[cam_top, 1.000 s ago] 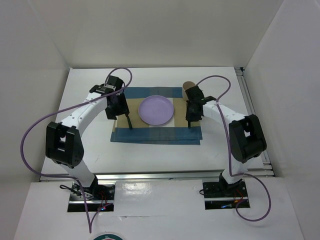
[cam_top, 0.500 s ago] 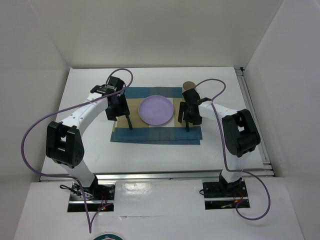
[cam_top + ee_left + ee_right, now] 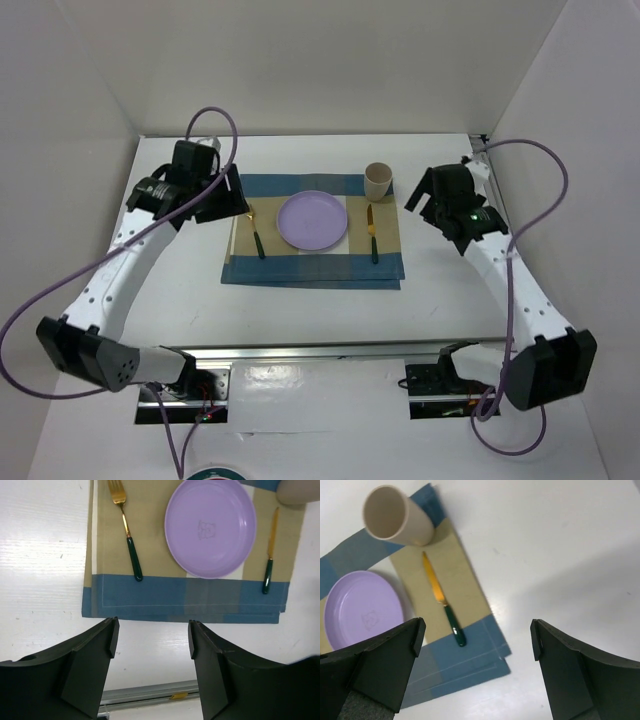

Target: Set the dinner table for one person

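The white dinner table [image 3: 300, 310] carries a blue-and-tan placemat [image 3: 312, 272]. On the mat lie a purple plate [image 3: 313, 220], a gold fork with a green handle [image 3: 255, 232] to the plate's left, a matching knife [image 3: 372, 235] to its right, and a beige cup [image 3: 377, 181] upright at the far right corner. My left gripper [image 3: 225, 195] hangs open and empty above the mat's left end. My right gripper [image 3: 422, 192] is open and empty, right of the cup. The left wrist view shows the fork [image 3: 127, 535] and plate [image 3: 210, 527]. The right wrist view shows the knife [image 3: 442, 600] and cup [image 3: 395, 515].
A metal rail [image 3: 350, 350] runs along the table's near edge and another [image 3: 497, 195] along its right side. White walls enclose the table on three sides. Purple cables loop from both arms.
Both arms have risen and drawn outward from the placemat. The right gripper has opened and left the knife lying right of the plate. The left gripper has moved back-left off the fork.
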Robot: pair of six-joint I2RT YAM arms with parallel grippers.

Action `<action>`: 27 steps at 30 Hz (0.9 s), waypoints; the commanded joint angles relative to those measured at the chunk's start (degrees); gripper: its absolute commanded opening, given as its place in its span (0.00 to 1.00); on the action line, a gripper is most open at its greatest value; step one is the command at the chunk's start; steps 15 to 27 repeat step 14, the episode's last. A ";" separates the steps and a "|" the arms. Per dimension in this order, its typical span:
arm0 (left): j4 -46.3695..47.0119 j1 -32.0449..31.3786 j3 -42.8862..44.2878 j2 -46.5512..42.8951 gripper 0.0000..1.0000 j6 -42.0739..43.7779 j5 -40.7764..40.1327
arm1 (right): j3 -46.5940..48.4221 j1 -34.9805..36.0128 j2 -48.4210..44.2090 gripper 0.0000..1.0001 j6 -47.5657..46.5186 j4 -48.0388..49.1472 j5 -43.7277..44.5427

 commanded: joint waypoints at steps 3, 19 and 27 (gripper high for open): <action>-0.08 -0.32 -0.95 -7.71 0.76 3.13 0.08 | -3.97 -3.03 -7.78 1.00 2.56 -7.88 4.65; 1.76 -0.32 -3.23 -12.56 0.77 4.36 -1.16 | -7.49 -6.11 -16.04 1.00 -0.33 -12.02 3.42; 1.76 -0.32 -3.23 -12.56 0.77 4.36 -1.16 | -7.49 -6.11 -16.04 1.00 -0.33 -12.02 3.42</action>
